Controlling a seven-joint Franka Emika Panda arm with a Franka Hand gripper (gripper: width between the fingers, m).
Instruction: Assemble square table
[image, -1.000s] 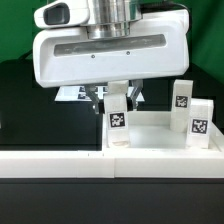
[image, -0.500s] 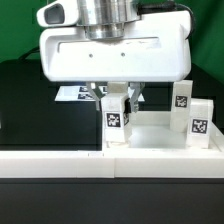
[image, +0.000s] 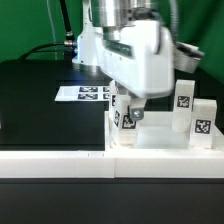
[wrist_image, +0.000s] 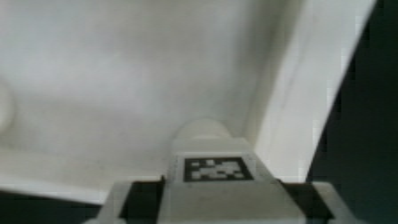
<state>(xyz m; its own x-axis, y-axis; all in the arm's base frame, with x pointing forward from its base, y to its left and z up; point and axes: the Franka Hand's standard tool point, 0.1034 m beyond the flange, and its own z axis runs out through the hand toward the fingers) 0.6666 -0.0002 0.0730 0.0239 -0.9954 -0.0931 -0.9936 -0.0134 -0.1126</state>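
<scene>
The square table top (image: 160, 152) lies flat and white at the exterior view's right, with a raised rim. My gripper (image: 128, 117) is shut on a white tagged leg (image: 125, 120) and holds it upright on the top's near left part. In the wrist view the leg (wrist_image: 217, 170) sits between my fingers (wrist_image: 134, 200), its tag facing the camera, over the white top (wrist_image: 125, 90) near its rim. Two more tagged legs (image: 183, 98) (image: 203, 120) stand upright on the top at the right.
The marker board (image: 85, 93) lies on the black table behind the top. A white ledge (image: 60, 160) runs along the front. The arm's white body (image: 135, 50) hangs over the middle. A green wall is behind.
The wrist has turned, but the hand still points nearly straight down. The held leg has turned but still stands upright on the top's left part.
</scene>
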